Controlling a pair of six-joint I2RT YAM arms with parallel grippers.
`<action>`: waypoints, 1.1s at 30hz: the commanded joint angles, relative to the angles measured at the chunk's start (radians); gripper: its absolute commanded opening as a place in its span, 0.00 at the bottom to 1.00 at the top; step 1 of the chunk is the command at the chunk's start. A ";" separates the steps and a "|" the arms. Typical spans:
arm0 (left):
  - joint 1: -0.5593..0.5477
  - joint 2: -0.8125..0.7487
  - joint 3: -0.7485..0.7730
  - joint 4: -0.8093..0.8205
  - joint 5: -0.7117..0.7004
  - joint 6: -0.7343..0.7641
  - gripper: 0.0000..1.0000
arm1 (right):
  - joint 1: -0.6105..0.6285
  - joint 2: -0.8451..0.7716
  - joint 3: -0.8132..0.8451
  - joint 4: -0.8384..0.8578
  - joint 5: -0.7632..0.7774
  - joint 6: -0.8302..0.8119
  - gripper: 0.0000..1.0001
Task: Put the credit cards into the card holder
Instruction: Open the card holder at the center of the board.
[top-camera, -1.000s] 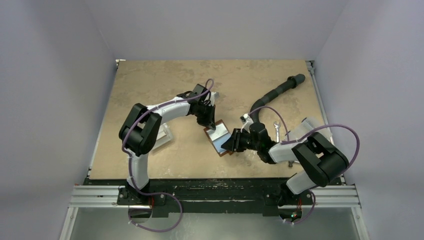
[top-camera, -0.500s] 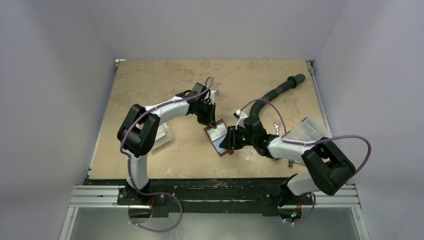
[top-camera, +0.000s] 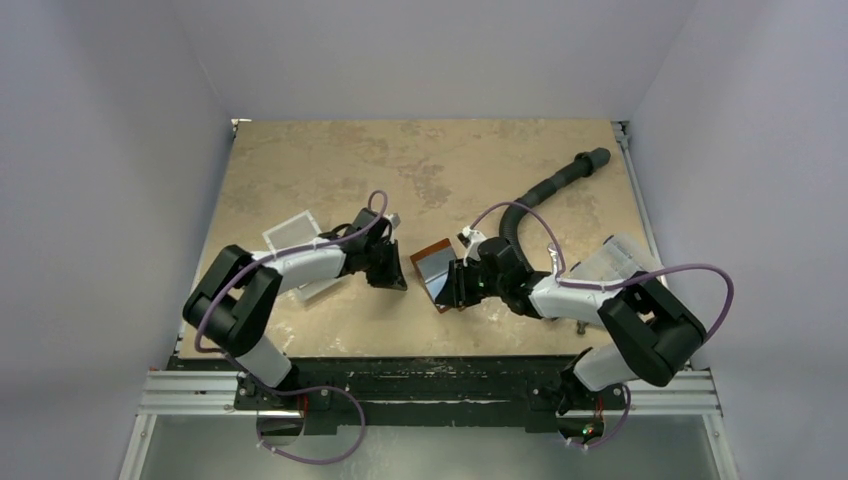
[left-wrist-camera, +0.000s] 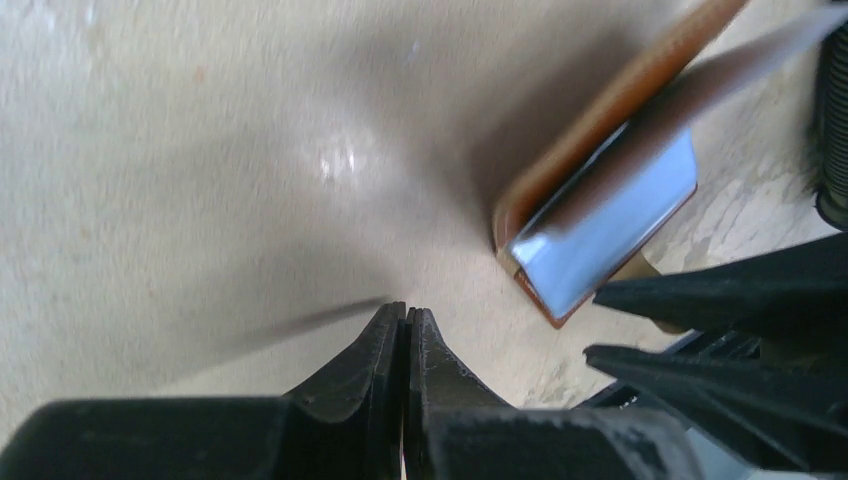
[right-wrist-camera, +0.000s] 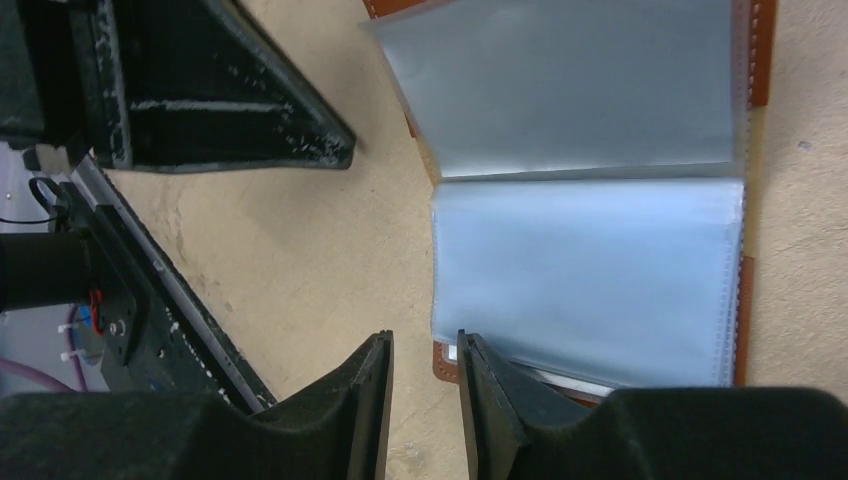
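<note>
Tan, mottled tabletop (top-camera: 300, 160) fills the space between plain white walls, with both arms reaching in toward its middle. Right there lies the card holder (top-camera: 436, 268), opened out, its brown leather showing along the far edge and pale bluish-grey leaves facing up inside. Whether those leaves are only pockets or have cards in them, I cannot tell from where I stand.

On the left arm, the hand (left-wrist-camera: 405, 318) sits low just to the left of the card holder and clear of it. Its two black fingers are pressed tight together, and I can make out nothing between them, though that close view is blurred.

Over on the near right side of the card holder is the right hand (right-wrist-camera: 424, 340). Its fingers stand a narrow gap apart, and the brown corner of the card holder shows in that gap. One finger overlaps the leather edge. Whether they pinch it I cannot tell.

A black ribbed hose (top-camera: 555, 182) curves across the far right. Close to the left arm there is a clear box (top-camera: 290, 231), and a clear packet (top-camera: 615, 258) lies at the right edge.
</note>
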 joint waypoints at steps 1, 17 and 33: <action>-0.011 -0.100 -0.095 0.150 -0.011 -0.127 0.00 | -0.001 -0.047 0.013 -0.055 0.074 -0.049 0.37; -0.073 -0.198 -0.013 0.137 -0.073 -0.034 0.68 | -0.003 -0.133 0.068 -0.145 0.169 -0.024 0.44; -0.085 0.139 0.270 0.019 -0.144 0.140 0.69 | -0.005 -0.085 0.057 -0.069 0.116 -0.019 0.45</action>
